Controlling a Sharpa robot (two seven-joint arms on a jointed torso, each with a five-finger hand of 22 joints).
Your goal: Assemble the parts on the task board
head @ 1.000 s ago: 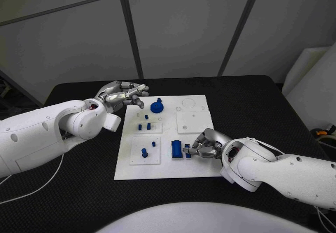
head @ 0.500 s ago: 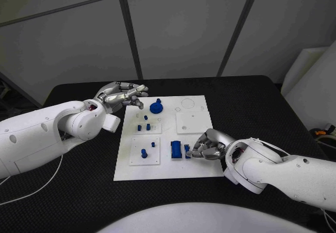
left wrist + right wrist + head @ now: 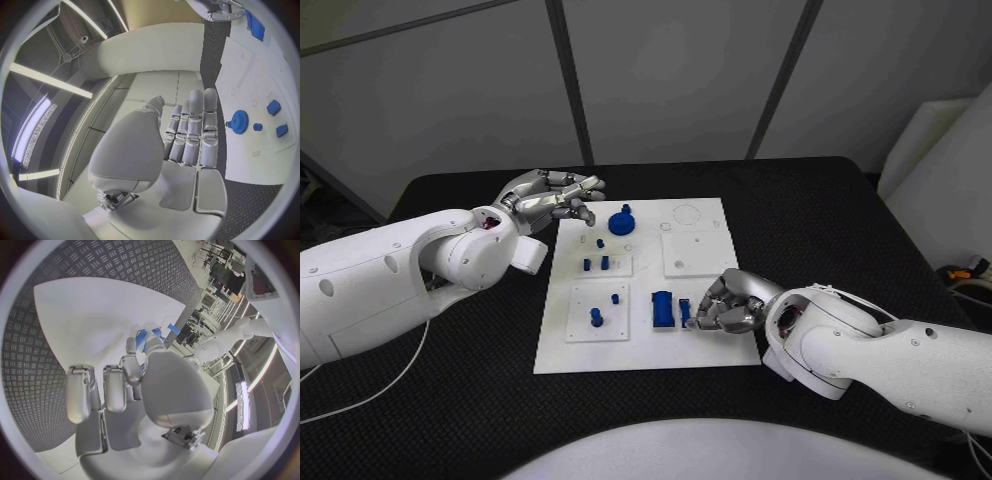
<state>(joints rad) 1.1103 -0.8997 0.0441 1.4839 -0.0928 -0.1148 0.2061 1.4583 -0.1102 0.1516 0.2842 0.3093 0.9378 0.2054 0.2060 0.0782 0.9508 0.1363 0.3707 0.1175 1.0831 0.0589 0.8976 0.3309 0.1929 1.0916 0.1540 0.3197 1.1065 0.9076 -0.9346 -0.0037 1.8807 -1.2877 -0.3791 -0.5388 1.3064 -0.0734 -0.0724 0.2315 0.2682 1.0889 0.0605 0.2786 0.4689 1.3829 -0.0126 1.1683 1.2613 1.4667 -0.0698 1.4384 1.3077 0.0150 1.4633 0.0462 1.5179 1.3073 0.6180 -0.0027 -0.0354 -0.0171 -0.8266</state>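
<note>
A black worktop (image 3: 473, 340) fills the middle of the frame, with a thin pale cable (image 3: 365, 392) trailing across its lower left.

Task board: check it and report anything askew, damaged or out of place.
Nothing stands out. The task board lies flat on the table, with the blue parts on it, including a gear near the far edge. The right hand is at a blue part; whether it grips it is unclear.

Blue parts (image 3: 625, 218) on white task board (image 3: 700, 350)
</note>
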